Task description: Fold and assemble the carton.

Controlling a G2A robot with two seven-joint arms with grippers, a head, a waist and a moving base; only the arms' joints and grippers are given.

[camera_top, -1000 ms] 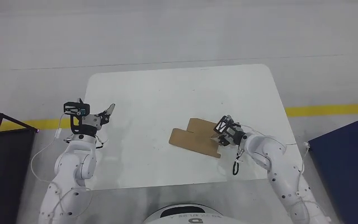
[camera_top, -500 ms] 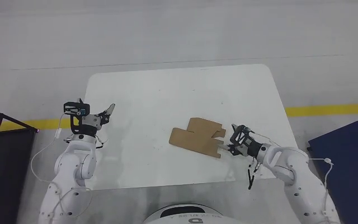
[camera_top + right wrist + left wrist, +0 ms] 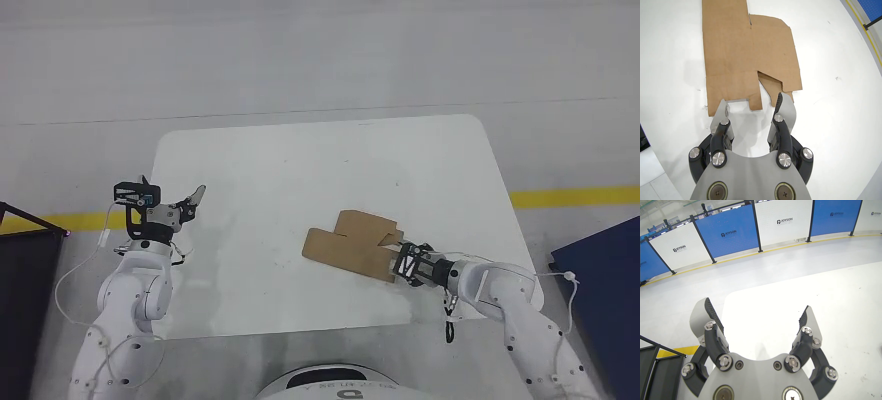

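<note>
**A:** Which step are you on?

**B:** The very start, I'd judge. On the table (image 3: 300,170) your carton (image 3: 345,248) lies flat and unfolded, about 4 o'clock from centre. Your right gripper (image 3: 752,99) sits low at the carton's 4 o'clock end, jaws partly open around a small tab (image 3: 755,106) and holding nothing. Your left gripper (image 3: 756,305) hangs wide open and empty at the table's 9 o'clock edge.

**A:** And next?

**B:** You'd likely need to close on that tab or the top layer and lift it, with the left arm brought in to steady it.

**A:** What can't you see?

**B:** You can't tell whether the pads (image 3: 779,100) touch the cardboard. The lower layer (image 3: 777,88) is mostly covered, and the right wrist view cuts off the carton's far end.
</note>
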